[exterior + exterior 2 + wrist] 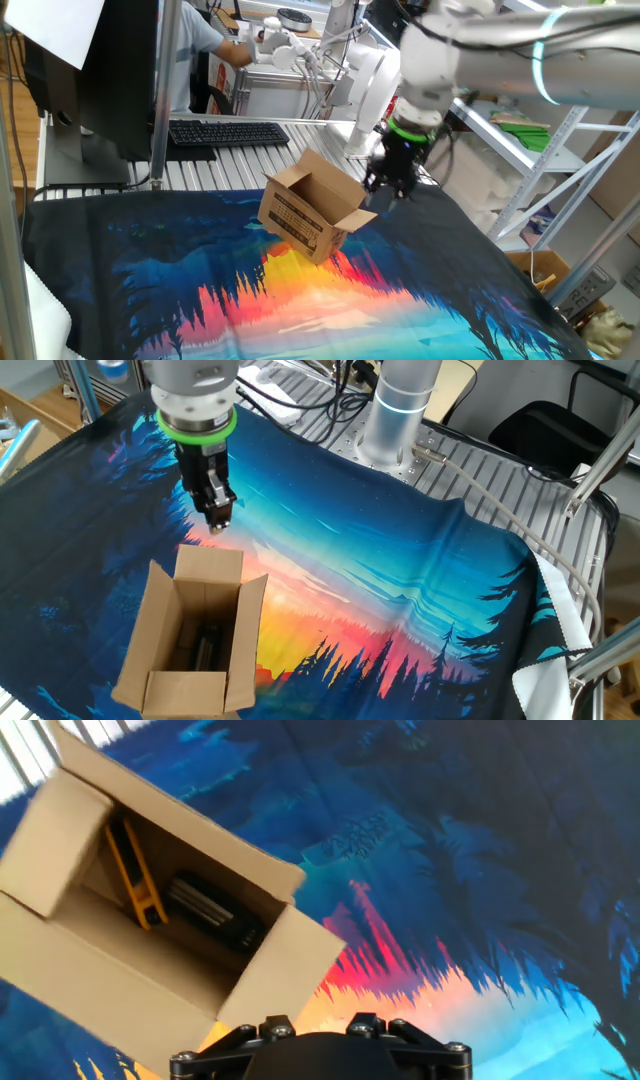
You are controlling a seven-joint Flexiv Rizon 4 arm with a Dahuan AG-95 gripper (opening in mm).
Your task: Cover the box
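A bright cloth (400, 570) covers the table. It shows dark trees, blue sky and a red and orange sunset. The box (195, 635) sits on the cloth with all four flaps open. In the other fixed view it is at about 7 o'clock. Inside it lie a dark thing (215, 910) and a yellow thing (135, 875).

Past the cloth, the bare table (250, 160) is made of silver metal bars. A black keyboard (228, 132) rests there, at about 11 o'clock in one fixed view. Metal shelves (545, 140) stand at 3 o'clock.

The arm (500, 55) is white and grey with a green ring. It reaches over the table. The gripper (220, 510) points straight down, just beside the box's far flap. Its fingers (222, 505) hold nothing. They are partly open.
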